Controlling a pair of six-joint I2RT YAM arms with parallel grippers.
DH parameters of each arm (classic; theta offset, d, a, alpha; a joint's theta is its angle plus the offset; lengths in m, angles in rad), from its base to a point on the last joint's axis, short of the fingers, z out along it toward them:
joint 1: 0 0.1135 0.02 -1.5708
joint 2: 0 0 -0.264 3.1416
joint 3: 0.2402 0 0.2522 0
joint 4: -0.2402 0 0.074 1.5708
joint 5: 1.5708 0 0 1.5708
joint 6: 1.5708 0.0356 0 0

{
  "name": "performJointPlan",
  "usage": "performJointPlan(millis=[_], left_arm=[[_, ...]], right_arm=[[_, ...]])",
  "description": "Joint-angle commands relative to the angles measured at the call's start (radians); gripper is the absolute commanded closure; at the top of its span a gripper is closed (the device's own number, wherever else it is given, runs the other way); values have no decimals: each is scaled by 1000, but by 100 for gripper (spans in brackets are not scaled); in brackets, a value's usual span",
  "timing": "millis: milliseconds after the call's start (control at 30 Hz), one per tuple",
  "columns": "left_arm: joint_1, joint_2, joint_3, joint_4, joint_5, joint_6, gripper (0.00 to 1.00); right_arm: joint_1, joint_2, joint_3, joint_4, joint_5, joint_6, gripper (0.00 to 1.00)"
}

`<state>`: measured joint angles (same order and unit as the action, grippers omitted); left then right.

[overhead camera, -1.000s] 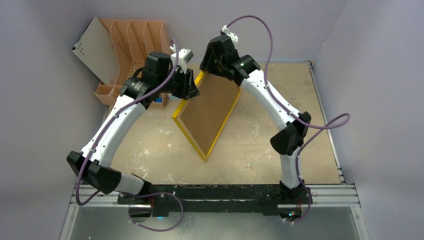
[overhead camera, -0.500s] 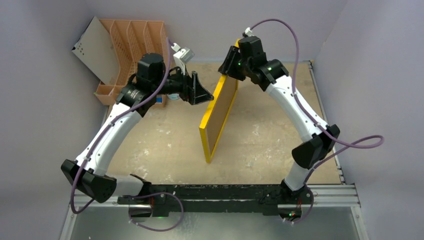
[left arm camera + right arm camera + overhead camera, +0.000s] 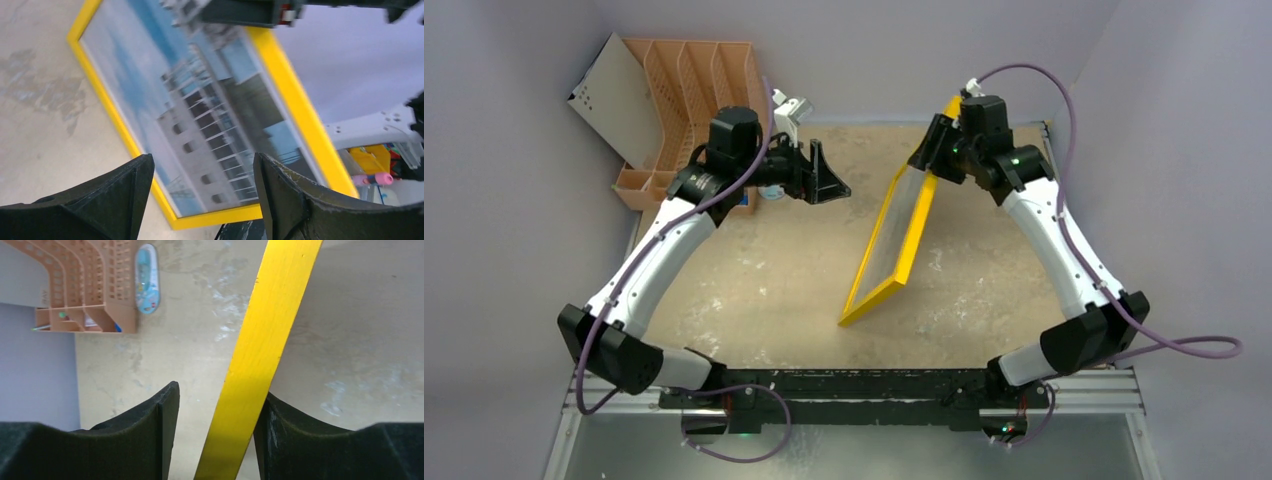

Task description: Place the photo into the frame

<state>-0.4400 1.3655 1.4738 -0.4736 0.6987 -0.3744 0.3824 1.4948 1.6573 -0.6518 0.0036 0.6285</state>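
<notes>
The frame [image 3: 921,228], with a yellow rim, stands tilted on its lower corner at mid-table, its front turned toward the left arm. The photo [image 3: 200,115], a white building under blue sky, shows behind the pane in the left wrist view, inside the yellow rim [image 3: 295,115]. My right gripper [image 3: 932,150] is at the frame's top edge. In the right wrist view the yellow edge [image 3: 272,315] passes between its fingers [image 3: 220,392], touching the right finger, with a gap to the left one. My left gripper [image 3: 832,178] is open and empty, left of the frame and apart from it [image 3: 202,170].
An orange slotted rack [image 3: 694,90] stands at the back left with a white board [image 3: 614,95] leaning on it; the rack also shows in the right wrist view [image 3: 90,285]. A small blue-and-white object [image 3: 146,277] lies beside it. Purple walls surround the table.
My right gripper has swung the frame's top edge to the right, turning it from brown back showing to front facing left. My left gripper has opened wider.
</notes>
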Motion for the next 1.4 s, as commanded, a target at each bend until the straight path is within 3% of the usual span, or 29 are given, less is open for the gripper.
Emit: performJointPlan(millis=[0,233,500,633,867,1033,1167,1367], left_arm=[[41,33,-39,-47,-101,-9,25],[98,77,-126,-11,-96,-58,27],[115,138,-186,15,-118,-79,27],[122,165,-210,-3,-220,-77,27],[142,179,-273,-56,-446,-67,27],[155,186,-364,-40,-476,-85,27],[155,223,-440,62,-421,-116,27],[156,355,-414,186,-420,-157,27]], right_arm=[[-54,-92,-99,45,-78,-83,44],[-148,-217,-319,133,-107,-103,50],[-255,-339,-701,571,-329,-109,50],[-299,-285,-803,789,-428,-71,50],[-316,-130,-865,1003,-533,-49,49],[-319,-44,-954,1183,-588,32,46],[-327,-5,-1010,1243,-588,67,43],[-330,8,-1103,1309,-567,144,44]])
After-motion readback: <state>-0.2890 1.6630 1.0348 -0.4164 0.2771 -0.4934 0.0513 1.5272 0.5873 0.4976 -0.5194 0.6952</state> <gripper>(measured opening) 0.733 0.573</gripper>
